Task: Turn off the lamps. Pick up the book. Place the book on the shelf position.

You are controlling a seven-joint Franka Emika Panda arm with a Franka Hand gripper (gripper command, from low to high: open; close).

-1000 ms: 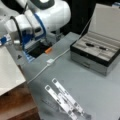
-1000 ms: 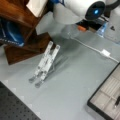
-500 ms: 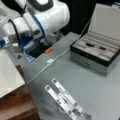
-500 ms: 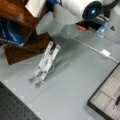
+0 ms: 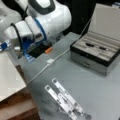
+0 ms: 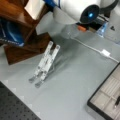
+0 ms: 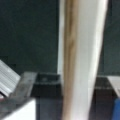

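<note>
I'm keeping the book (image 5: pixel 10 75) flat while lowering it onto the shelf position (image 5: pixel 20 107), though I cannot tell how the gripper (image 5: pixel 6 46) at its edge stands.

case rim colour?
Black rim on the case, silver-grey sides; clearest in a front view.

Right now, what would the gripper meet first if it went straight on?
Most likely the wooden shelf, right by the gripper at a front view's left edge; depth is unclear.
</note>
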